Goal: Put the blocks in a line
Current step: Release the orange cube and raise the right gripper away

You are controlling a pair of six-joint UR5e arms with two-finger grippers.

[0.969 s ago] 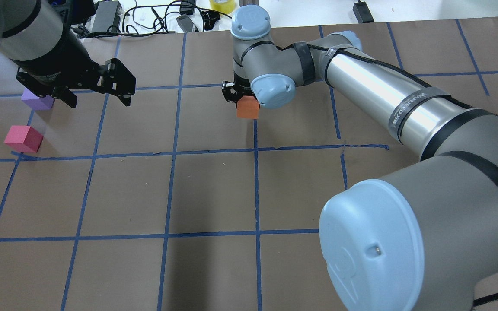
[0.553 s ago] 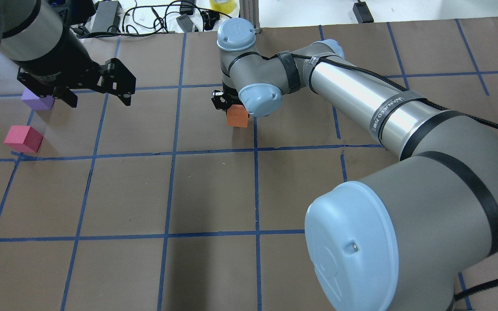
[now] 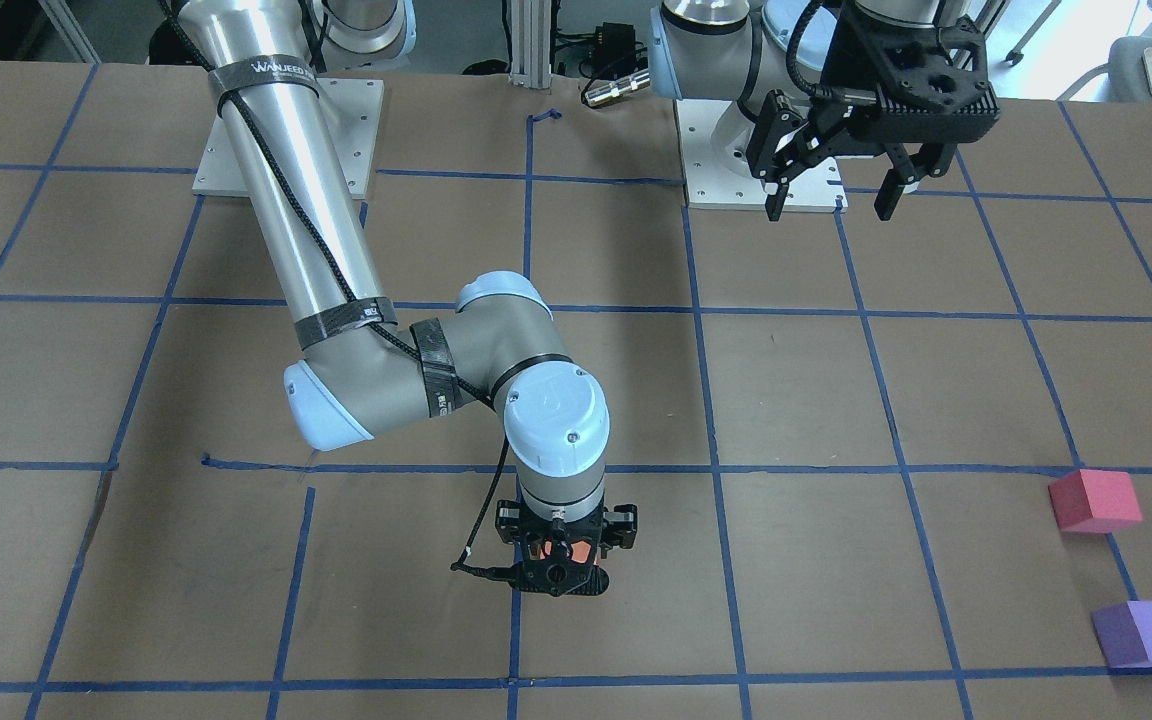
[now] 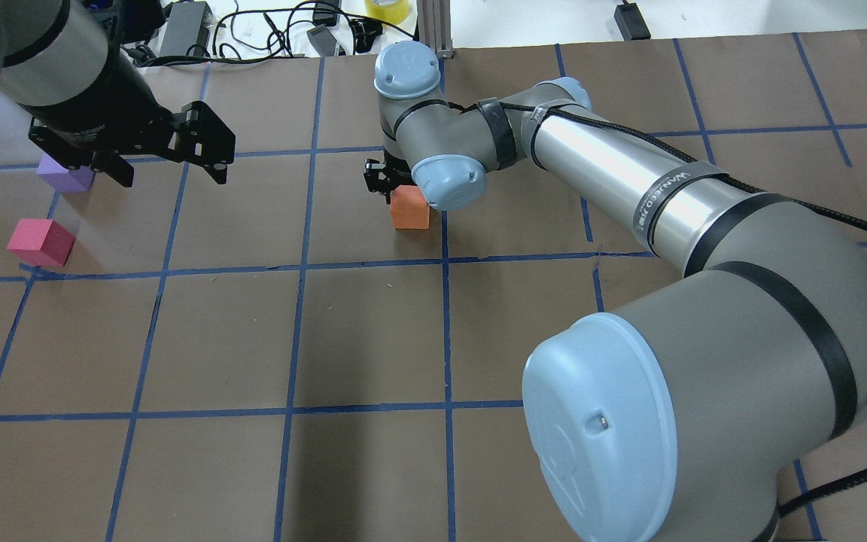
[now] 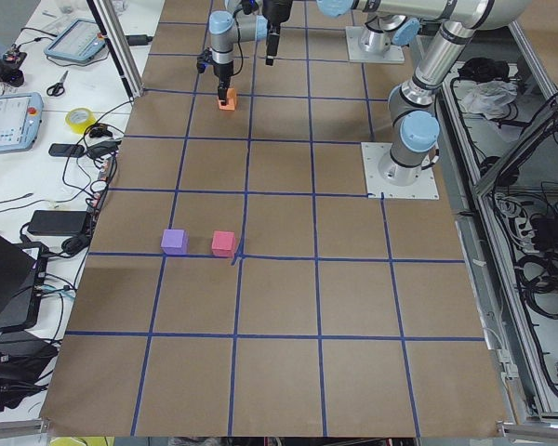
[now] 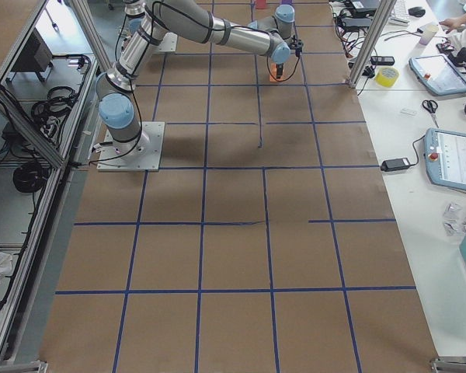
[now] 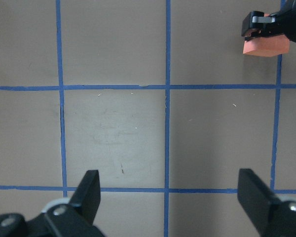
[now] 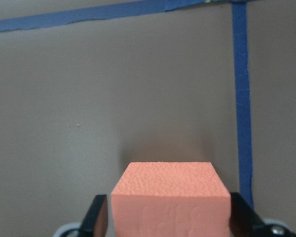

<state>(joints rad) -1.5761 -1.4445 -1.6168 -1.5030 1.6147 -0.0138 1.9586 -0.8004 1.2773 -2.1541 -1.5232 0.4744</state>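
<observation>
Texture like pitted foam suggests the orange block is light and squashy; the right hand is opening around its flat opposite sides, while the left hand gapes empty.

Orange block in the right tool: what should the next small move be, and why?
Probably let it go where it is. The right tool is opening around the orange block near the table's middle, while the pinkish-red block and purple block sit close together far off at the left end.
</observation>
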